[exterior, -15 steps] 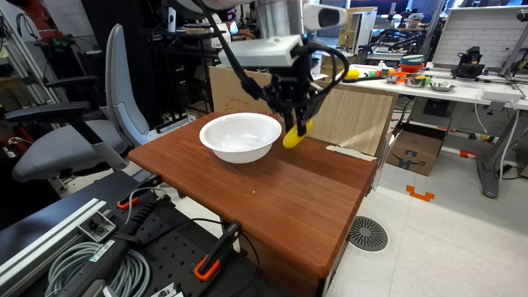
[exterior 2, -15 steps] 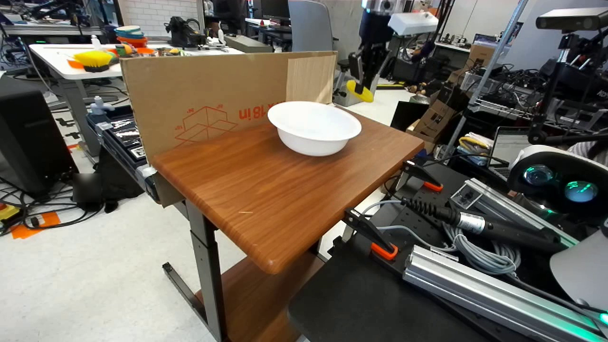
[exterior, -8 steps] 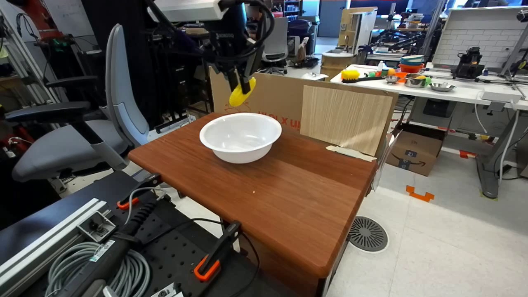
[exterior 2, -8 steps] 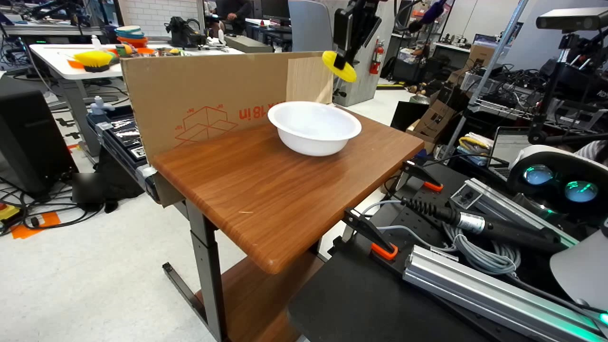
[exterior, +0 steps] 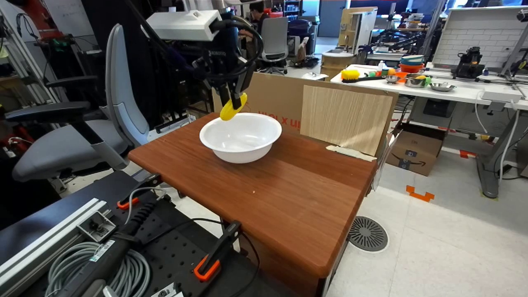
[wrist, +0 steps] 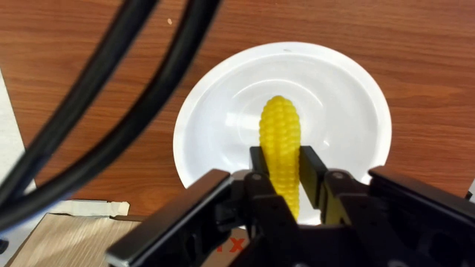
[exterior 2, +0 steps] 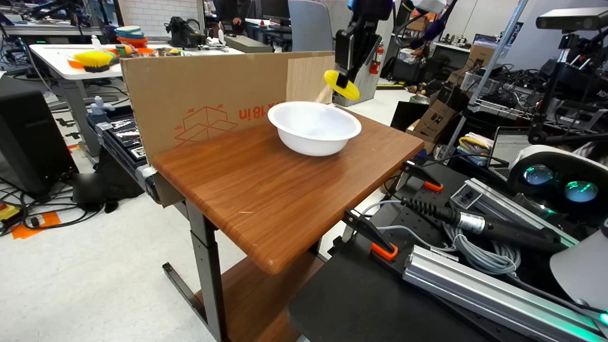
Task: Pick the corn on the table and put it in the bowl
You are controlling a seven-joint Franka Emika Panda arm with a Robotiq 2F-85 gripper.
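Observation:
The corn (wrist: 279,126) is a yellow cob-shaped toy. My gripper (wrist: 281,159) is shut on it, with one black fingertip on each side. In the wrist view the corn lies over the inside of the white bowl (wrist: 384,122). In both exterior views the gripper (exterior: 231,102) (exterior 2: 343,78) holds the corn (exterior: 229,112) (exterior 2: 350,91) tilted, just above the level of the bowl's rim and near its far side. The bowl (exterior: 241,156) (exterior 2: 313,146) stands upright on the reddish-brown table (exterior: 288,206) (exterior 2: 247,190). Nothing shows inside it.
A cardboard sheet (exterior: 276,88) (exterior 2: 190,90) stands upright along a table edge, with a light wood panel (exterior: 346,119) on it. Black-and-orange clamps (exterior: 218,251) grip the near edge. A grey chair (exterior: 78,140) and a cluttered white desk (exterior: 474,97) stand beyond the table.
My gripper has carried the corn from beside the bowl to over it, first rising, then coming down in the last half second. The bowl has not moved.

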